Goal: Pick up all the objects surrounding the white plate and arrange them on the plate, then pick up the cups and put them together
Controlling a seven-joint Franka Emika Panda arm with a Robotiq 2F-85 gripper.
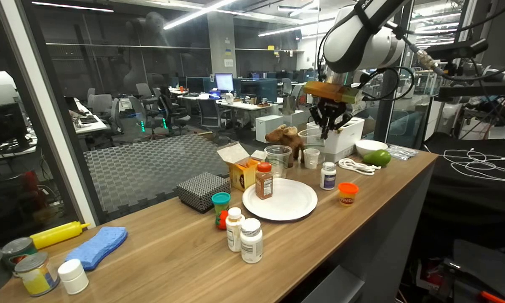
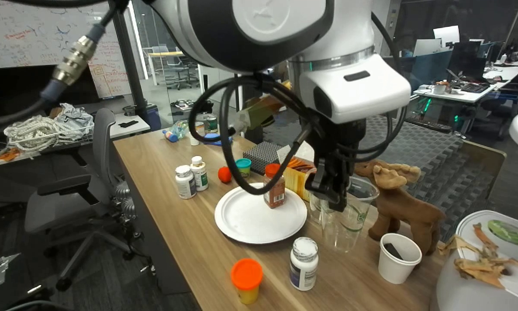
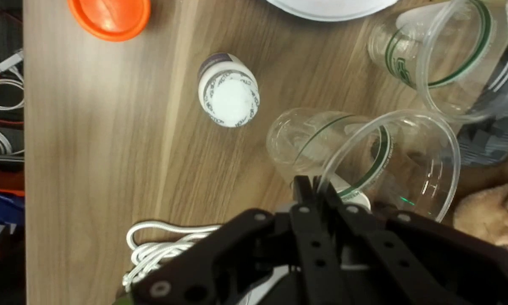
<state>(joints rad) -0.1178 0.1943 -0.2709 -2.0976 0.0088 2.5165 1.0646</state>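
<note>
Jaws pinched nearly together on rim of clear cup [image 3: 347, 146] near white plate [image 2: 246, 220]; second clear cup [image 3: 453, 59] stands closer to plate. Thin rim could buckle or slip under narrow pinch; low swing toward plate could topple second clear cup. Count: clear cups two, paper cup [image 2: 395, 264] one; on plate, red-capped jar [image 1: 264, 185] one; near plate, white-capped bottles [image 1: 251, 244] three, lidded tubs [image 1: 348, 195] two, red thing [image 2: 225, 174] one.

Below the end effector [image 3: 317, 188], the wood-grained tabletop [image 1: 172, 246] carries a white-capped bottle [image 1: 328, 176] nearby and the white plate [image 1: 288, 204] farther off.
</note>
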